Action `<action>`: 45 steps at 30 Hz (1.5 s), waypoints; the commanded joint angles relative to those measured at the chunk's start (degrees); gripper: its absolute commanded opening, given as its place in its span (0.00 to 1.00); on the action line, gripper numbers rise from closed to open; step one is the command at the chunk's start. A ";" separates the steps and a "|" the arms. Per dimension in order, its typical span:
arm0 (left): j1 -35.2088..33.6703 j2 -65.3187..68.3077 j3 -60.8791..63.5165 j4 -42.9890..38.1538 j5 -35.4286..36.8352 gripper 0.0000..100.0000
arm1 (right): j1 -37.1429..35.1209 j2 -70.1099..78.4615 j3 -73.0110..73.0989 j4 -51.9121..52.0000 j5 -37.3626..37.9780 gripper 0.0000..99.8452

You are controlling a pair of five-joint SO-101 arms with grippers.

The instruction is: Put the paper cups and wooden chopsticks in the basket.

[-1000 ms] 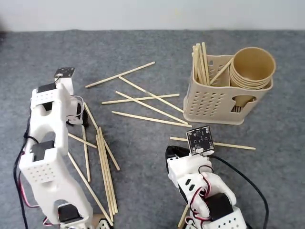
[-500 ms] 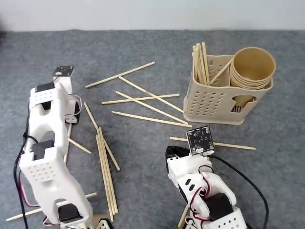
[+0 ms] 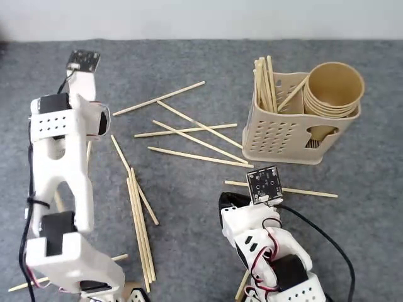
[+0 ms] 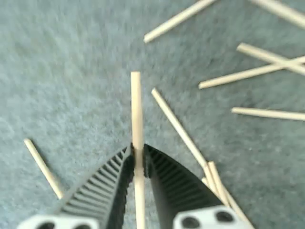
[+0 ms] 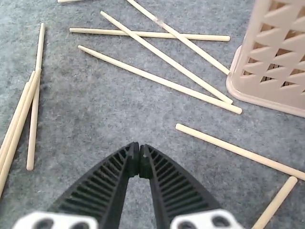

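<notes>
left arm [image 3: 60,151] has swung up and away from the near edge since a second ago; its wrist board now sits closer to the far wall. the short sticks that lay beside it are gone from that spot, and one stick [image 3: 118,258] lies slanted by its base. right arm [image 3: 264,245] unchanged.

left gripper [image 4: 137,149]: jaws pinched almost together on a single wooden chopstick [image 4: 136,105], which pokes out straight ahead of the tips, above the carpet.

right gripper [image 5: 139,148]: jaws closed tip to tip, nothing between them, hanging over bare carpet near a loose stick [image 5: 228,148].

basket [image 3: 277,135]: pale perforated plastic, upright at the far right. stacked paper cups [image 3: 334,85] stand in its right compartment; a cluster of chopsticks [image 3: 264,82] stands on end in the left one.

surface: grey low-pile carpet [image 3: 189,69]. several loose chopsticks [image 3: 189,131] are crossed mid-table just left of the basket; a tight bundle [image 3: 138,233] lies lengthwise between the arms.

room: plain pale wall [image 3: 201,19] along the far edge.
</notes>
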 commanded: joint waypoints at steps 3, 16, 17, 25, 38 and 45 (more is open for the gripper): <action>3.52 -10.81 -2.86 -0.70 -0.62 0.01 | 0.13 -0.75 -0.35 -1.19 -0.35 0.01; 14.59 -23.38 -2.86 -7.30 8.62 0.02 | 0.13 -0.75 -0.26 -1.19 -0.35 0.01; 15.38 -24.09 -2.86 -7.91 9.67 0.02 | 0.13 -0.75 -0.26 -1.19 -0.35 0.01; 23.91 -28.75 -2.68 -24.35 17.32 0.01 | -0.04 -0.75 -0.18 -1.19 -0.35 0.01; 38.07 -27.69 -2.51 -56.53 31.56 0.01 | -0.31 -0.75 1.93 -3.47 -0.35 0.01; 43.08 -19.87 -2.51 -63.65 31.82 0.01 | -0.31 -0.75 4.75 -7.08 -0.26 0.01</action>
